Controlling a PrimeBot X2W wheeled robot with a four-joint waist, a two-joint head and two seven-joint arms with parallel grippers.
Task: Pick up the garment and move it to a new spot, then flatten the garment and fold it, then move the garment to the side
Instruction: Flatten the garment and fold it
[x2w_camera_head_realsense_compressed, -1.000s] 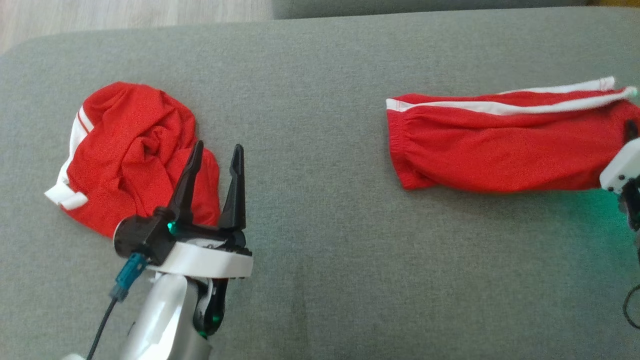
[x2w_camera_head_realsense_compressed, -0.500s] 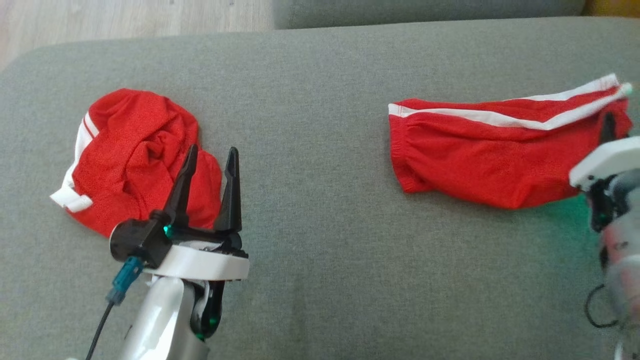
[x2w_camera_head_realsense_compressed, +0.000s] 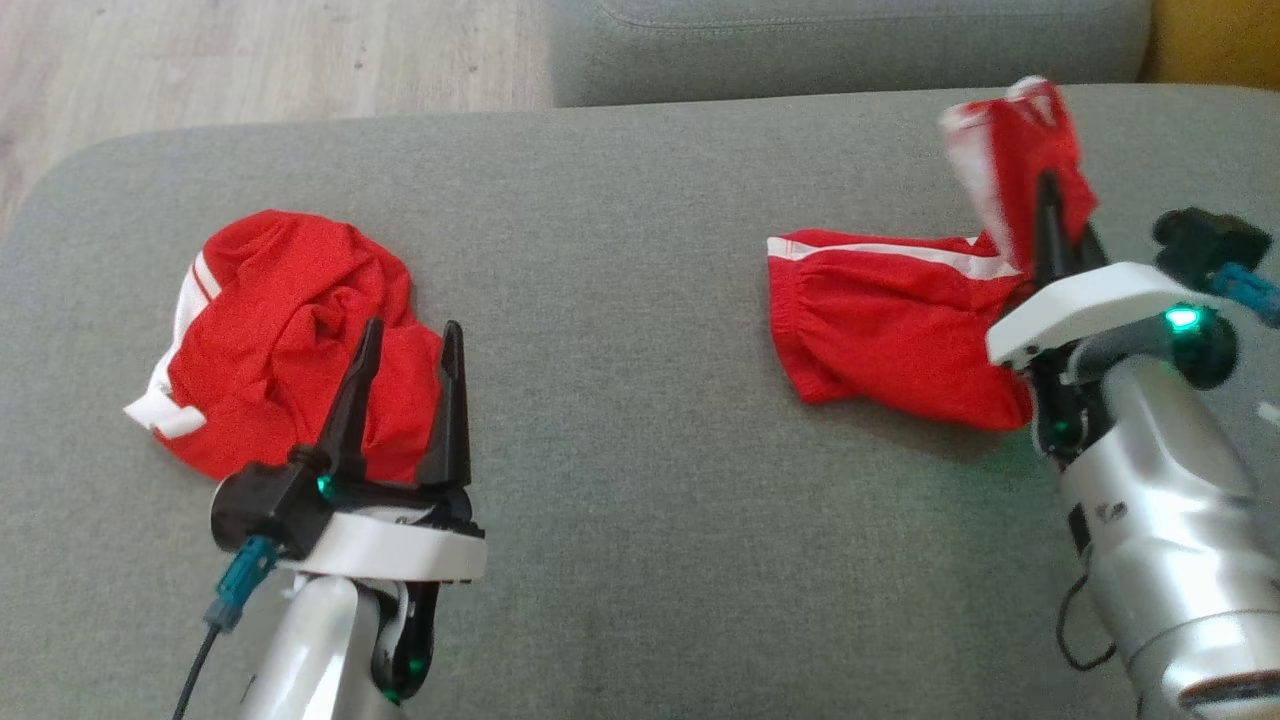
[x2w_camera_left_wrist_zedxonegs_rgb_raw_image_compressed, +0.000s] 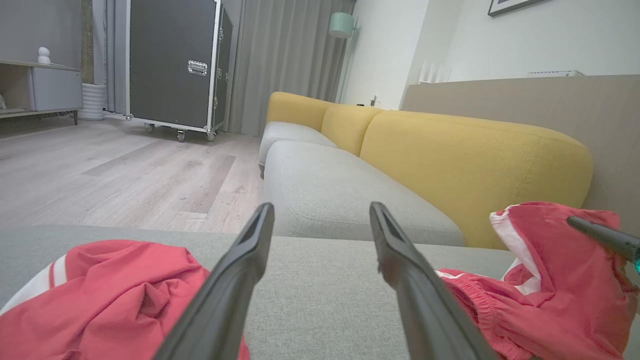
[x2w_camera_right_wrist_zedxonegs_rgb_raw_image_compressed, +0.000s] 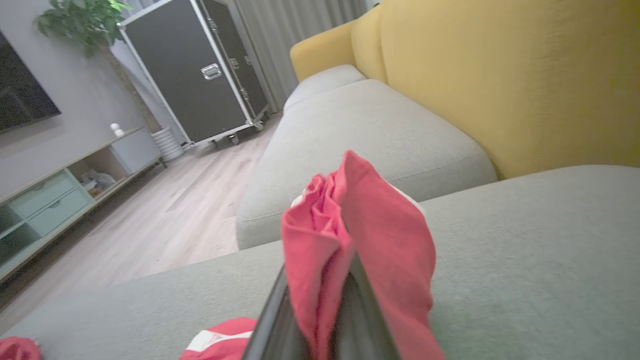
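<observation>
Red shorts (x2w_camera_head_realsense_compressed: 880, 340) lying on cushion (x2w_camera_head_realsense_compressed: 640, 200) right side, one end pinched up off the seat in clamped-shut right gripper (x2w_camera_head_realsense_compressed: 1047, 190), folding step likely underway, left gripper (x2w_camera_head_realsense_compressed: 412, 328) spread wide and empty by crumpled heap (x2w_camera_head_realsense_compressed: 280, 330), next needing raised end carried over waistband.

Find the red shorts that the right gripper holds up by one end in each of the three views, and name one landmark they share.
Head view: shorts at right, one end raised in the shut right gripper.
Left wrist view: shorts at lower right.
Right wrist view: shorts rising from bottom centre.
Shared landmark: the yellow sofa back, upper right in each.
</observation>
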